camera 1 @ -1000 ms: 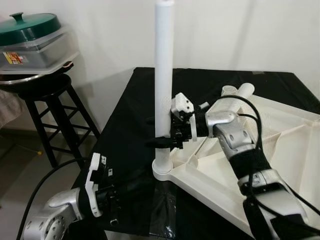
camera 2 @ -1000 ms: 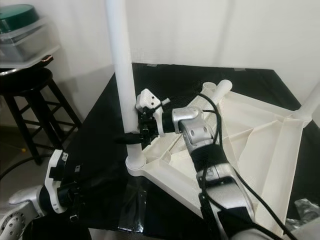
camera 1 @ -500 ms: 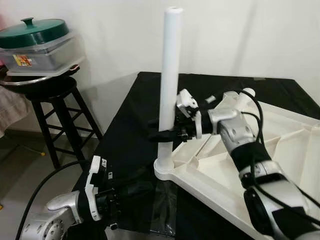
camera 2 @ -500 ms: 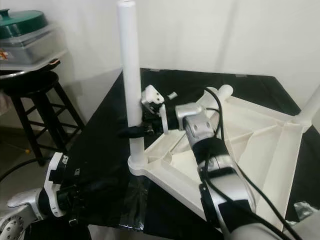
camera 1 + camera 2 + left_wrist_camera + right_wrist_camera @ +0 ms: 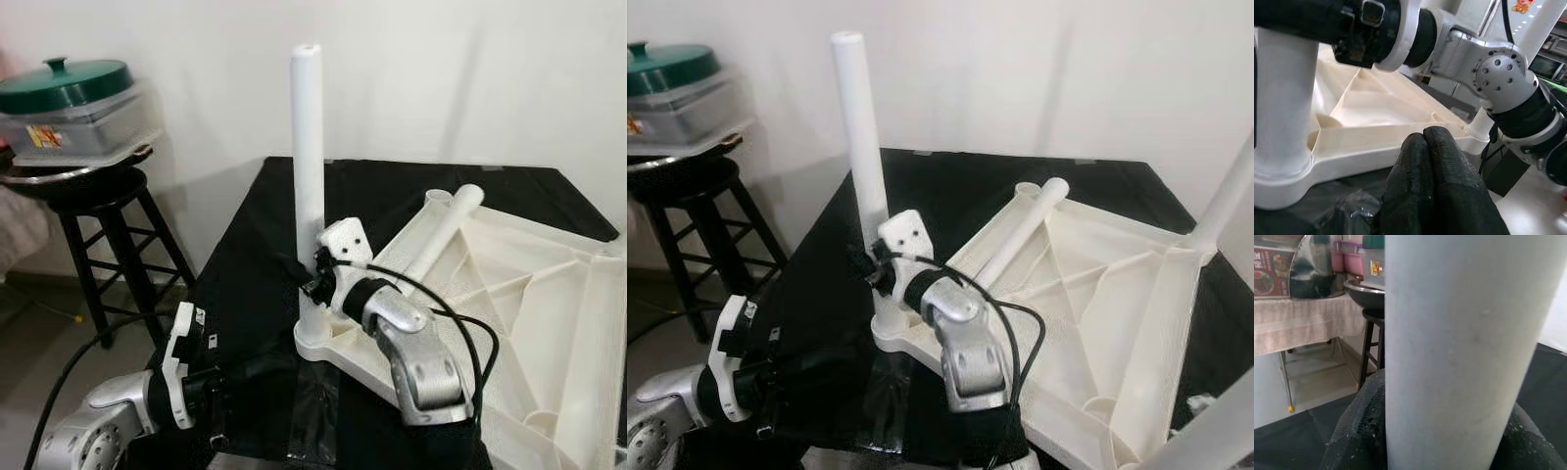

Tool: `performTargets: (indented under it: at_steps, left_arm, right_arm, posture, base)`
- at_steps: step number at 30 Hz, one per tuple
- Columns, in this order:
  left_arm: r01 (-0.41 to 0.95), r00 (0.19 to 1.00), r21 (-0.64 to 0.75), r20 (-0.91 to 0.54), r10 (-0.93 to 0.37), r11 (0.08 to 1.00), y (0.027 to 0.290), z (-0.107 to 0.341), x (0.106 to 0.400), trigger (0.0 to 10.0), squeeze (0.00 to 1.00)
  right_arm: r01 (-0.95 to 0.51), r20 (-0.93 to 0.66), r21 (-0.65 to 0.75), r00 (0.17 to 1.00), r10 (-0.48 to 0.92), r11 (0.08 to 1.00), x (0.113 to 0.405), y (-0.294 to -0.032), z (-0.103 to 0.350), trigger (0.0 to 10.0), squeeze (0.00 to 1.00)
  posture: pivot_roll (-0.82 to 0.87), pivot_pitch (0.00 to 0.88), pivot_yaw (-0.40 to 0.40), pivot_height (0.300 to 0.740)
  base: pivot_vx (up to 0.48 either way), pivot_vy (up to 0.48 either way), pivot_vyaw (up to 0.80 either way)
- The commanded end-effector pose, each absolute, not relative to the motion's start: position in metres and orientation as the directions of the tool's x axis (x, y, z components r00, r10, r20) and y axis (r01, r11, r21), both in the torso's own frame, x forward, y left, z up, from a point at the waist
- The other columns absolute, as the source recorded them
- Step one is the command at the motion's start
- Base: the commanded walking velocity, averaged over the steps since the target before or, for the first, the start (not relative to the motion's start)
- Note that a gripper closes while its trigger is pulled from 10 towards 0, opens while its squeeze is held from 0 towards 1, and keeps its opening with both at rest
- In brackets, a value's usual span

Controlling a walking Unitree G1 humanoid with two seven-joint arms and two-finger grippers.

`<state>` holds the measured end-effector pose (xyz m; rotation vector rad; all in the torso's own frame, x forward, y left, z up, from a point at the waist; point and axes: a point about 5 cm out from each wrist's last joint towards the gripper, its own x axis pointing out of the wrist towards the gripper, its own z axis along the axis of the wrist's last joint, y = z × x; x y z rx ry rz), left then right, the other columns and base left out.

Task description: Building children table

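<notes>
1. The right gripper clamps the upright white leg low down, one black finger on either side, just above its socket at the near-left corner of the upturned white tabletop.
2. A second leg lies loose on the tabletop's underside.
3. The left gripper, fingers pressed together, hovers by that corner over the black cloth.
4. A stool carrying a green-lidded container stands well apart.
5. Against half a second ago, the right gripper sits lower on the leg.
</notes>
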<state>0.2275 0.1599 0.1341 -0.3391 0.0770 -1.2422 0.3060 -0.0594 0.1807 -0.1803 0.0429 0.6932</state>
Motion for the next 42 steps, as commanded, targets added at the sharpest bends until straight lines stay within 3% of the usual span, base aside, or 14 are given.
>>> performTargets:
  at_steps: [1, 6, 7, 9, 10, 19, 20, 21, 22, 29, 30, 31, 32, 42]
  left_arm:
    - [0.915, 0.32, -0.292, 0.108, -0.941, 0.278, 0.161, 0.133, 0.229, 10.0, 0.0]
    - [0.91, 0.342, -0.287, 0.117, -0.932, 0.298, 0.162, 0.133, 0.228, 10.0, 0.0]
    - [0.909, 0.348, -0.285, 0.12, -0.93, 0.304, 0.162, 0.133, 0.228, 10.0, 0.0]
    - [0.909, 0.348, -0.285, 0.12, -0.93, 0.304, 0.162, 0.133, 0.228, 10.0, 0.0]
    - [0.909, 0.35, -0.285, 0.122, -0.929, 0.305, 0.162, 0.133, 0.228, 10.0, 0.0]
    - [0.913, 0.336, -0.286, 0.125, -0.933, 0.291, 0.159, 0.133, 0.229, 10.0, 0.0]
    - [0.913, 0.337, -0.285, 0.126, -0.933, 0.291, 0.158, 0.134, 0.229, 10.0, 0.0]
    - [0.913, 0.337, -0.285, 0.126, -0.933, 0.291, 0.158, 0.134, 0.229, 10.0, 0.0]
    - [0.913, 0.337, -0.285, 0.127, -0.933, 0.291, 0.158, 0.134, 0.228, 10.0, 0.0]
    - [0.913, 0.338, -0.284, 0.129, -0.932, 0.292, 0.157, 0.135, 0.227, 10.0, 0.0]
    - [0.913, 0.337, -0.285, 0.129, -0.932, 0.291, 0.156, 0.135, 0.226, 10.0, 0.0]
    - [0.913, 0.337, -0.285, 0.129, -0.932, 0.291, 0.156, 0.135, 0.226, 10.0, 0.0]
    - [0.913, 0.336, -0.286, 0.128, -0.933, 0.29, 0.156, 0.135, 0.225, 10.0, 0.0]
    - [0.913, 0.333, -0.291, 0.13, -0.934, 0.286, 0.155, 0.136, 0.224, 10.0, 0.0]
  right_arm:
    - [-0.664, -0.285, -0.157, 0.739, 0.611, 0.731, 0.302, -0.059, 0.145, 0.0, 0.0]
    - [-0.682, -0.301, -0.152, 0.721, 0.624, 0.715, 0.3, -0.054, 0.144, 0.0, 0.0]
    - [-0.679, -0.282, -0.12, 0.723, 0.631, 0.724, 0.304, -0.056, 0.151, 10.0, 0.0]
    - [-0.679, -0.282, -0.12, 0.723, 0.631, 0.724, 0.304, -0.056, 0.151, 10.0, 0.0]
    - [-0.715, -0.244, -0.073, 0.689, 0.682, 0.696, 0.308, -0.056, 0.16, 10.0, 1.0]
    - [-0.978, -0.215, -0.171, 0.155, 0.964, 0.119, 0.322, -0.092, 0.207, 10.0, 1.0]
    - [-0.98, -0.254, -0.176, 0.136, 0.958, 0.093, 0.328, -0.096, 0.208, 10.0, 0.29]
    - [-0.98, -0.254, -0.176, 0.136, 0.958, 0.093, 0.328, -0.096, 0.208, 10.0, 0.29]
    - [-0.981, -0.29, -0.181, 0.119, 0.95, 0.067, 0.335, -0.098, 0.21, 10.0, 0.0]
    - [-0.987, -0.329, -0.158, 0.078, 0.941, 0.027, 0.351, -0.098, 0.222, 10.0, 0.0]
    - [-0.988, -0.315, -0.153, 0.08, 0.946, 0.032, 0.356, -0.096, 0.227, 5.0, 0.0]
    - [-0.988, -0.315, -0.153, 0.08, 0.946, 0.032, 0.356, -0.096, 0.227, 5.0, 0.0]
    - [-0.989, -0.308, -0.148, 0.054, 0.95, 0.009, 0.36, -0.096, 0.231, 0.0, 0.0]
    - [-0.994, -0.301, -0.106, 0.0, 0.954, -0.033, 0.36, -0.108, 0.227, 0.0, 0.0]
  posture:
    - [-0.05, 0.0, 0.005, 0.74]
    - [-0.04, 0.0, -0.003, 0.74]
    - [-0.03, 0.0, -0.002, 0.74]
    - [-0.03, 0.0, -0.002, 0.74]
    - [-0.04, 0.0, 0.0, 0.74]
    - [-0.03, 0.0, -0.003, 0.74]
    - [-0.03, 0.0, -0.005, 0.74]
    - [-0.03, 0.0, -0.005, 0.74]
    - [-0.02, 0.0, -0.006, 0.74]
    - [-0.01, 0.0, -0.007, 0.74]
    - [-0.01, 0.0, -0.008, 0.74]
    - [-0.01, 0.0, -0.008, 0.74]
    - [0.0, 0.0, -0.008, 0.74]
    - [-0.01, 0.005, -0.005, 0.74]
  base:
    - [0.0, 0.0, 0.0]
    - [0.0, 0.0, 0.0]
    - [0.0, 0.0, 0.0]
    - [0.0, 0.0, 0.0]
    - [0.0, 0.0, 0.0]
    - [0.0, 0.0, 0.0]
    - [0.0, 0.0, 0.0]
    - [0.0, 0.0, 0.0]
    - [0.0, 0.0, 0.0]
    - [0.0, 0.0, 0.0]
    - [0.0, 0.0, 0.0]
    - [0.0, 0.0, 0.0]
    - [0.0, 0.0, 0.0]
    - [0.0, 0.0, 0.0]
